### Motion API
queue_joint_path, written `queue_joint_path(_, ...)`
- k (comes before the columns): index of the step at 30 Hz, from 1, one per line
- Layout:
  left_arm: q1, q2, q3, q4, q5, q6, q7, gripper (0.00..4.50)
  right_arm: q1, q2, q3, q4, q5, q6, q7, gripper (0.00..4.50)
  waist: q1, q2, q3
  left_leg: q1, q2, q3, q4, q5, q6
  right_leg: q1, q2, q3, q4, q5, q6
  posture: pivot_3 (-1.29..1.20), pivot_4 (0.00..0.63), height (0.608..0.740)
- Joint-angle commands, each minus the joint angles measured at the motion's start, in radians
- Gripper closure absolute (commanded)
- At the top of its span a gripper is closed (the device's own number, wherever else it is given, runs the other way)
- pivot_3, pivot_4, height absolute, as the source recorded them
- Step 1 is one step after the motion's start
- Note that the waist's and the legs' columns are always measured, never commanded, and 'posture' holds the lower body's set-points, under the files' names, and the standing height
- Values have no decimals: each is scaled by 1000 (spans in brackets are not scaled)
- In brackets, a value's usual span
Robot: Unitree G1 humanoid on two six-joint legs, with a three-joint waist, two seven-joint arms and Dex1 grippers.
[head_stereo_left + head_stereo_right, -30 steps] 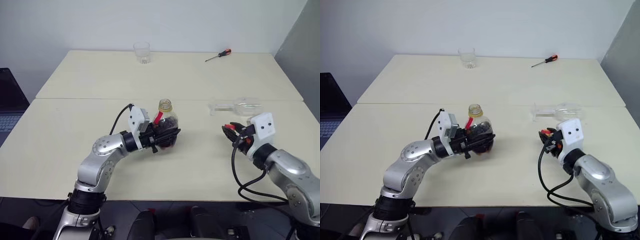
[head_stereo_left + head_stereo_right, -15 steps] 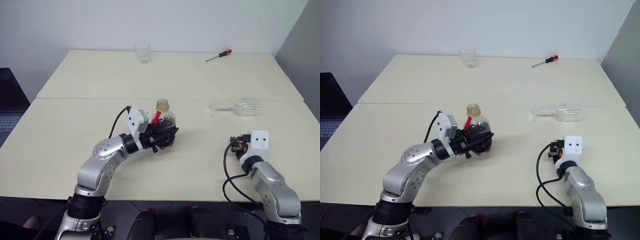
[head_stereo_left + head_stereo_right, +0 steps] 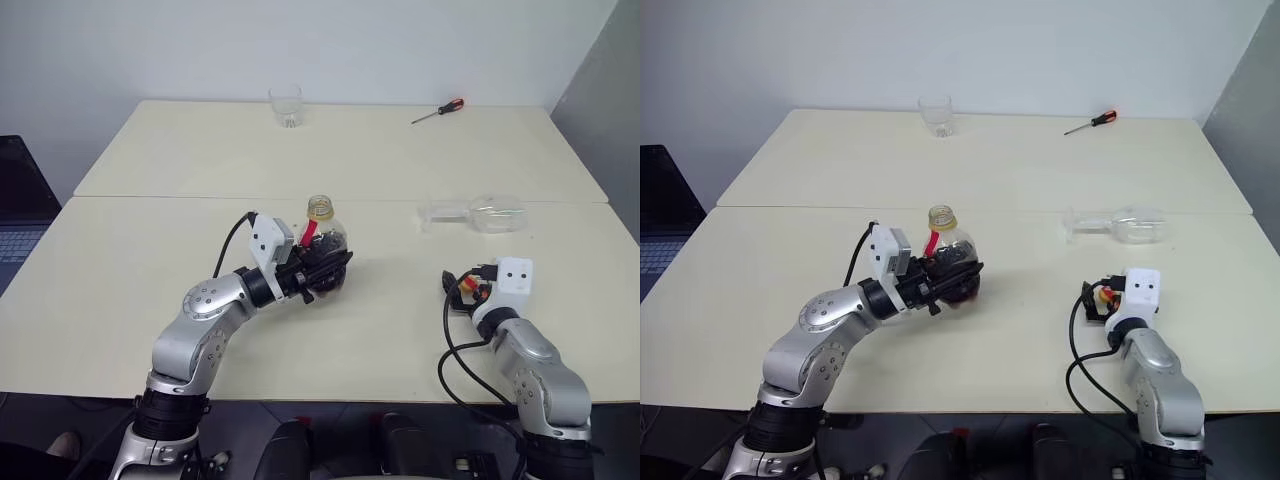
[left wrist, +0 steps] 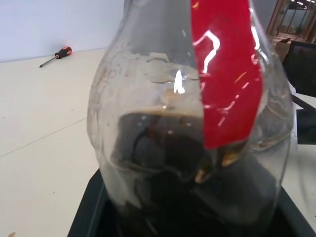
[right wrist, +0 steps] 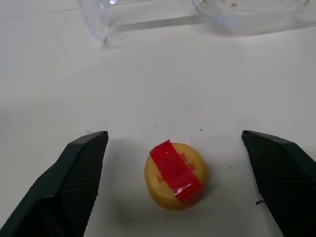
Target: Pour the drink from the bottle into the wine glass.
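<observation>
My left pincer's fingers [image 3: 335,268] hide the bottle's [image 3: 322,240] lower body; at nine o'clock, the laptop [image 3: 20,215] is cut off.

Bare bench [image 3: 380,170] lies between the held bottle [image 3: 322,245] and the toppled wine glass [image 3: 472,213]. A yellow cap [image 5: 175,175] sits between the right pincer [image 5: 177,177] fingers.

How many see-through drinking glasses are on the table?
2. A short tumbler stands at the table's far edge. A wine glass lies on its side beyond the right gripper.
</observation>
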Motion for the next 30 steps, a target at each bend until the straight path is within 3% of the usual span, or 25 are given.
queue_joint_path(1, -8, 9, 31, -55, -26, -16, -5, 2481, 13, -37, -32, -145, 37, 59, 23, 25, 0, 0, 0, 0, 0, 0, 0, 0, 0, 0, 0, 0, 0, 0, 0, 0, 150, 740)
queue_joint_path(9, -8, 20, 123, 25, 20, -17, 99, 2481, -35, -175, -76, -348, 278, 128, 248, 25, -2, 0, 0, 0, 1, 0, 0, 0, 0, 0, 0, 0, 0, 0, 0, 0, 150, 740)
queue_joint_path(16, -185, -9, 212, 344, 153, -182, 297, 2481, -222, -266, 66, -355, 443, 122, 464, 25, 1, -1, 1, -1, 0, -1, 2, 0, 0, 1, 1, -4, 0, 0, 0, 0, 150, 740)
queue_joint_path(23, -319, 27, 279, 654, 237, -386, 382, 2481, -404, -216, 160, -233, 443, 93, 478, 25, 0, -2, 1, -2, -1, -1, 1, 0, 0, 0, -2, -2, -2, 0, 0, 0, 150, 740)
queue_joint_path(30, -335, 56, 321, 829, 283, -545, 446, 2481, -434, -208, 228, -160, 377, 19, 503, 25, 1, -3, 1, -2, -1, -2, 1, 0, 0, -1, -5, -3, -1, 0, 0, 0, 150, 740)
